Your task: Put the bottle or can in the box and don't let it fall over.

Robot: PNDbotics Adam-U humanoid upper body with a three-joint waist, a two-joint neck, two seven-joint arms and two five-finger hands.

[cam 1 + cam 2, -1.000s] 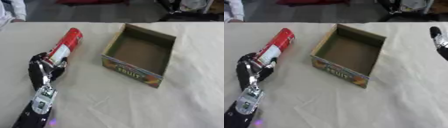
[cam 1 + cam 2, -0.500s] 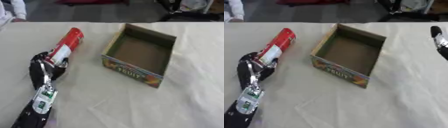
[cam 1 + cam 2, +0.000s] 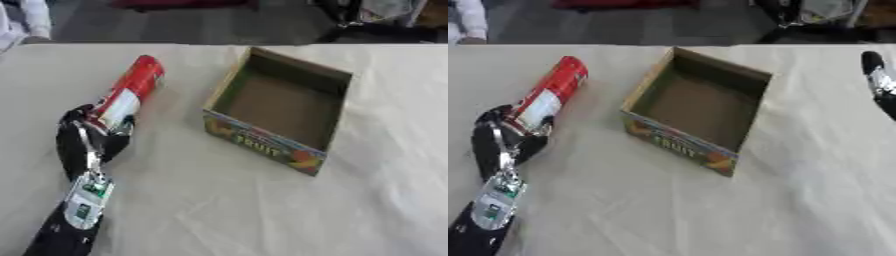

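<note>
Cream desk (image 3: 227, 210) carries an empty box (image 3: 278, 107) while the left hand (image 3: 87, 142), fingers curled round the lying red can (image 3: 127, 95), has lifting and placing ahead.

The left arm is coming in from the lower left corner of the frame, its forearm slanting up toward the middle left. The left hand (image 3: 87, 142) is sitting at the end of it with its fingers curling upward and closing around the lower end of the red can (image 3: 127, 95). The right hand (image 3: 878, 82) is showing only at the right edge of the right eye view, in the upper part, too cut off to tell its pose
</note>
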